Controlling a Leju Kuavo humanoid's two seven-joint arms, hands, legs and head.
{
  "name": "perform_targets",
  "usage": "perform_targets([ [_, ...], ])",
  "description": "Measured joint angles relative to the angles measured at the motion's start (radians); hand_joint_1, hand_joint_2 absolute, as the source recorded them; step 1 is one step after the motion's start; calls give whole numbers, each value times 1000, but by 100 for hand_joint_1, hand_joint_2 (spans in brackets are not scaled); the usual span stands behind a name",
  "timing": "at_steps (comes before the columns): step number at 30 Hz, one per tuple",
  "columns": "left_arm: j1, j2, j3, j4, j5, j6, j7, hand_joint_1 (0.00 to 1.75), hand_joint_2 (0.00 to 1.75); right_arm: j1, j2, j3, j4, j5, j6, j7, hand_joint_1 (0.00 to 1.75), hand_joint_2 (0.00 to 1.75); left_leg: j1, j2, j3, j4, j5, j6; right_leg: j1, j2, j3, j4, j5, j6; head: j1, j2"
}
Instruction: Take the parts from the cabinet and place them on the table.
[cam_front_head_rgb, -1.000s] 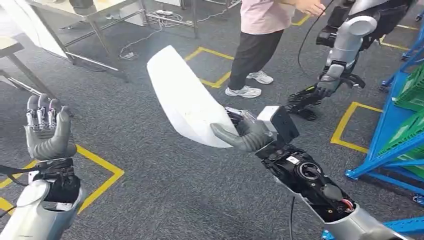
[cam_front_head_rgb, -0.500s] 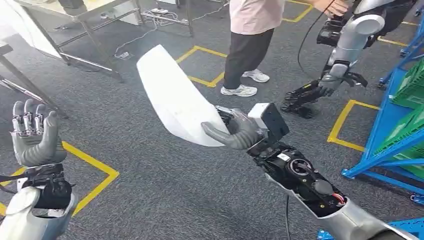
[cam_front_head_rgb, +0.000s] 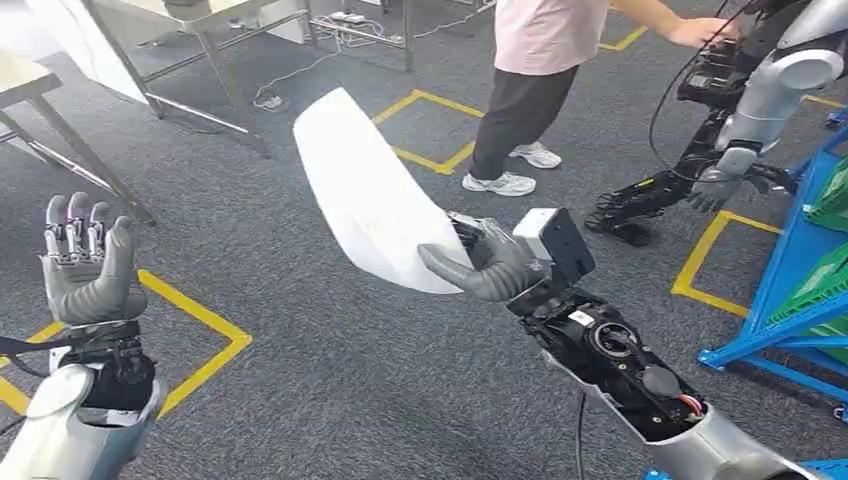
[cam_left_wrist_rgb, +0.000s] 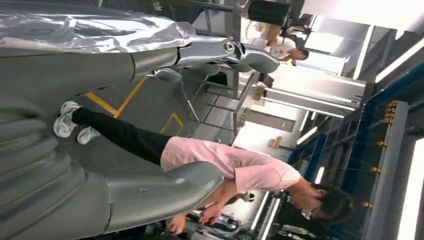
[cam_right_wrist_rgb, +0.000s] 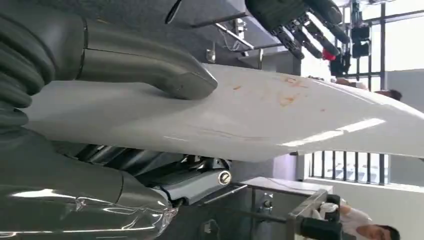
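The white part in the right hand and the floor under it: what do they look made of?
White part: probably moulded plastic or painted panel, smooth and glossy; the right wrist view shows a bright reflection and faint orange smudges on it. It keeps its curved shape while the right hand grips one end, so it looks rigid. Floor: dark grey short-pile carpet, speckled matte texture, with yellow tape lines.

1. The right hand (cam_front_head_rgb: 490, 265) sits at the middle of the head view, with the part (cam_front_head_rgb: 372, 195) reaching up and to the left from its grip.
2. The left hand (cam_front_head_rgb: 88, 262) is raised at the lower left, well apart from the part.
3. A person (cam_front_head_rgb: 545, 60) stands beyond the part, toward the top centre.
4. Another robot (cam_front_head_rgb: 745, 120) is to the right of the person.
5. A rack (cam_front_head_rgb: 790, 270) lies at the far right edge.
6. What seem to be table frames (cam_front_head_rgb: 190, 60) stand at the upper left.
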Motion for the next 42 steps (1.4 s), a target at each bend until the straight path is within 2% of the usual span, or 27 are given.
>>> perform_targets([
  [5,0,0,0,0,0,0,-1,0,175,1,0,0,0,2,0,0,175,175,0,0,0,0,0,0,0,0,0,0,0,1,-4,0],
  [6,-1,0,0,0,0,0,-1,0,175,2,0,0,0,6,0,0,175,175,-7,1,-3,8,-6,11,-7,-1,3,-8,3,11,-6,0],
  [8,0,2,0,-1,0,0,-4,0,175,1,0,0,-3,6,0,-2,175,175,-6,-1,6,-11,0,26,-3,-4,10,-16,5,19,-12,0],
  [9,2,1,0,-2,0,0,-4,0,175,2,0,-1,-8,6,0,-2,175,175,14,-1,27,-38,11,31,-3,-3,8,-15,-2,21,-11,0],
  [11,-3,0,0,-3,0,-1,-6,0,175,0,0,-1,-10,6,0,-4,175,175,12,-4,47,-52,13,34,-4,14,-30,88,-58,23,-2,0],
  [13,0,-2,-1,-3,0,-1,-6,0,175,6,0,0,-9,8,0,-2,175,175,12,-11,49,-52,11,32,-10,17,-119,264,-127,30,4,0],
  [14,2,-2,-1,-3,0,-1,-6,0,175,10,0,0,-9,13,0,-1,175,175,13,-20,49,-51,9,30,-15,17,-150,316,-138,35,3,0],
  [15,5,-3,-1,-3,0,-1,-5,0,175,13,0,0,-9,18,0,0,175,175,16,-31,50,-48,7,25,-21,17,-151,311,-120,39,4,0],
  [16,5,-3,-1,-3,0,-1,-5,0,175,13,0,0,-9,19,1,0,175,175,21,-42,51,-43,3,19,-26,18,-130,259,-81,43,3,0],
  [18,5,-3,-1,-3,0,-1,-5,0,175,13,0,-1,-9,19,2,0,175,175,34,-66,51,-22,-11,-1,-42,42,-39,70,22,57,7,0],
  [19,6,-3,-1,-3,0,-1,-5,0,175,15,0,-1,-7,19,1,0,175,175,38,-77,45,-13,-18,-14,-48,92,-16,28,1,69,17,0],
  [20,2,-3,-1,-4,0,-1,-4,0,175,16,0,-1,-9,19,1,0,175,175,34,-86,31,4,-19,-22,-45,106,-3,15,-1,62,25,0],
  [22,7,-4,-2,-4,-2,-1,-4,0,175,17,0,0,-10,19,2,0,175,175,41,-106,20,-7,-5,-36,-33,81,-13,31,-1,45,16,0],
  [24,13,0,-2,-4,-2,-1,-5,0,175,16,0,0,-10,19,2,0,175,175,44,-119,16,-12,-3,-46,-37,59,-10,27,1,29,16,0],
  [25,12,0,-2,-4,-2,-1,-5,0,175,14,0,0,-10,19,2,0,175,175,40,-60,5,14,-18,-45,-36,47,-7,24,2,23,8,0],
  [26,7,1,-2,-4,-2,-1,-4,0,175,13,0,0,-11,19,2,-2,175,175,34,-20,-28,79,-48,-44,-32,35,-6,23,1,14,-9,0],
  [28,8,0,-2,-4,-2,-1,-4,0,175,15,0,0,-10,19,2,-1,175,175,30,-6,-127,264,-119,-42,-23,7,-6,23,-3,4,-19,0],
  [29,10,0,-2,-4,-2,-1,-4,0,175,16,0,1,-10,19,2,-1,175,175,29,-6,-164,329,-135,-40,-19,-6,-6,23,-5,0,-26,0],
  [30,12,0,-2,-4,-2,-1,-4,0,175,17,0,1,-10,19,2,-1,175,175,27,-6,-180,345,-127,-35,-15,-18,-4,23,-7,-2,-30,0],
  [31,12,0,-2,-4,-2,-1,-4,0,175,16,0,1,-10,19,2,-1,175,175,25,-4,-165,304,-93,-29,-11,-32,-1,23,-9,-5,-35,0],
  [33,10,0,-2,-4,-2,-1,-4,0,175,15,0,0,-10,19,2,-1,175,175,14,14,-78,131,-3,-11,-7,-55,10,23,-17,-5,-42,0],
  [34,9,0,-3,-4,-2,-1,-4,0,175,15,0,0,-10,19,2,-1,175,175,2,66,-30,41,28,2,-5,-65,17,23,-22,-3,-44,0],
  [35,5,0,-3,-4,-2,-1,-4,0,175,15,0,0,-10,19,2,-2,175,175,-18,99,-17,15,9,5,7,-74,17,24,-28,3,-49,0],
  [39,7,0,-3,-6,-2,-1,-5,0,175,12,0,0,-11,19,2,-1,175,175,-11,39,-18,7,14,20,7,-125,33,15,-39,18,-37,0],
  [40,8,-1,-3,-6,-2,-1,-5,0,175,12,0,-1,-12,19,1,-1,175,175,-4,27,-11,2,15,22,-2,-87,21,39,-54,25,-34,0],
  [41,4,-1,-3,-6,-2,-1,-6,0,175,12,0,-1,-13,19,1,-2,175,175,-1,17,-8,2,13,29,-2,-33,2,93,-85,26,-24,0],
  [42,4,-2,-3,-6,-2,-1,-6,0,175,12,0,-1,-13,19,1,-2,175,175,-1,5,-6,2,13,32,-3,-3,-34,171,-122,27,-13,0],
])
